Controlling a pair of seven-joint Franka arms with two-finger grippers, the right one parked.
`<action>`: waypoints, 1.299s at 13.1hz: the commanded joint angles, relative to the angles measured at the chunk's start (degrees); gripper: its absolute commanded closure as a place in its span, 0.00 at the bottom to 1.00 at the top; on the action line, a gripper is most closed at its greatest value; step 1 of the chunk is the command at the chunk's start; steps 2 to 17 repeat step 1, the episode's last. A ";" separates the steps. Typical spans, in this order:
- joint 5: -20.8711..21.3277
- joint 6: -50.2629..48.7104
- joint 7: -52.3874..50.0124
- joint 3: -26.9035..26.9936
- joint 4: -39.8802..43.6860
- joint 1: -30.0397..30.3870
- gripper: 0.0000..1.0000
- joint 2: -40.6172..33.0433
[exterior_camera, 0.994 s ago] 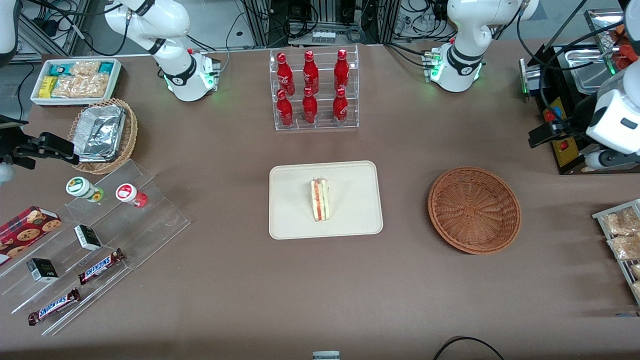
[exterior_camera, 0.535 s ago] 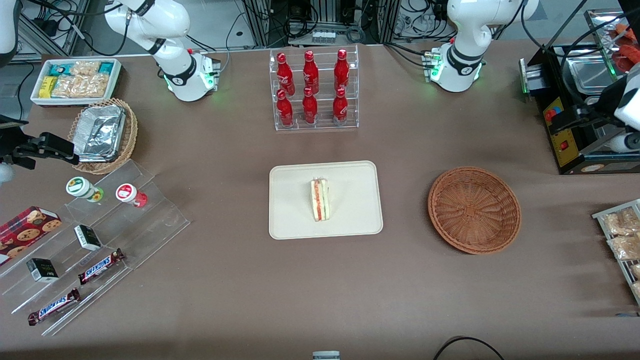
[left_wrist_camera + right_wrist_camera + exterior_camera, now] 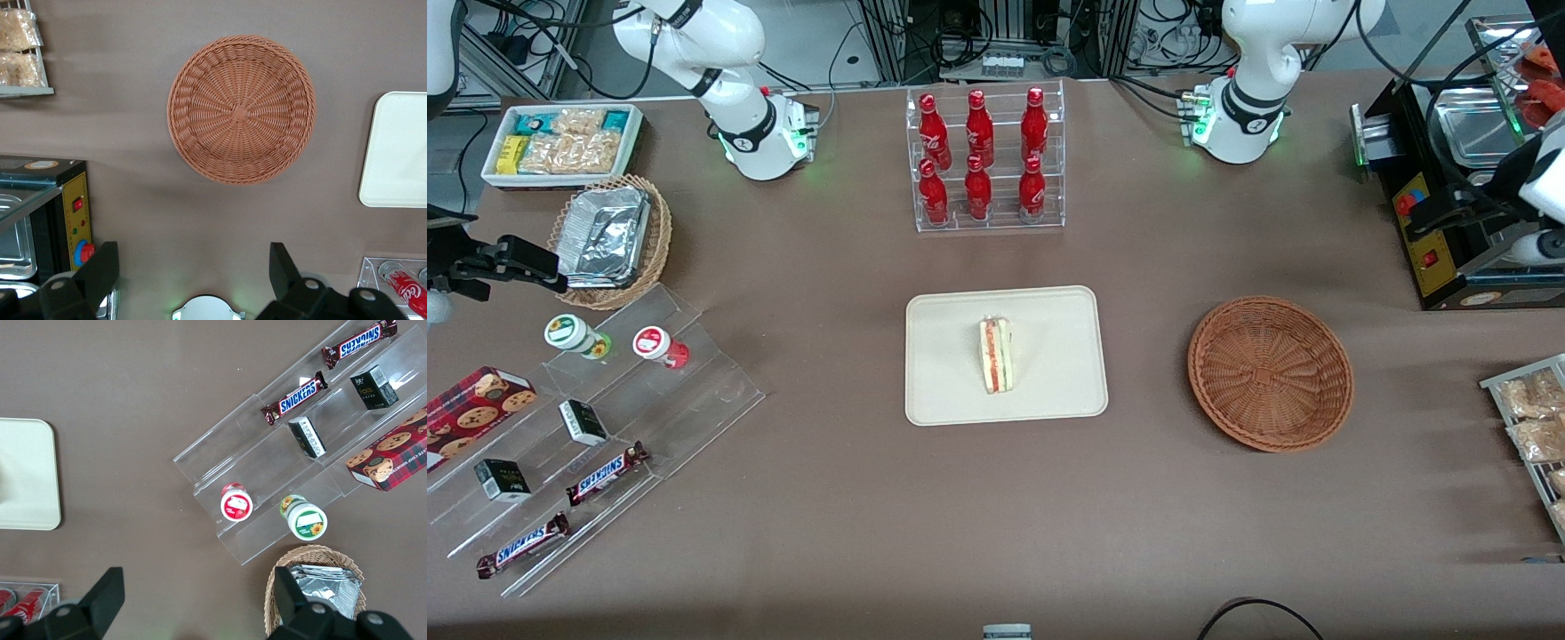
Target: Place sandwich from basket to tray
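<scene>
The sandwich [image 3: 996, 356] is seen resting mid-frame on the tray [image 3: 1067, 311], the basket [image 3: 1270, 373] at centre-right is left empty, and the tool [image 3: 193, 270], spread wide and holding nothing, is raised above the tabletop [image 3: 854, 498], so the task appears not yet done.

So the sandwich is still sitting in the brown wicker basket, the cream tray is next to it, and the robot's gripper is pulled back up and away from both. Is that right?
Not quite. The sandwich is on the tray, not in the basket, which holds nothing, as the front view shows. The rest stands: tray and basket lie side by side, and the gripper hangs open, high above the table and clear of both.
</scene>
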 commanded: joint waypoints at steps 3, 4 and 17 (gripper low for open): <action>0.05 -0.55 0.86 0.28 3.07 -0.74 0.01 2.55; 0.05 -0.55 0.86 0.28 3.07 -0.74 0.01 2.55; 0.05 -0.55 0.86 0.28 3.07 -0.74 0.01 2.55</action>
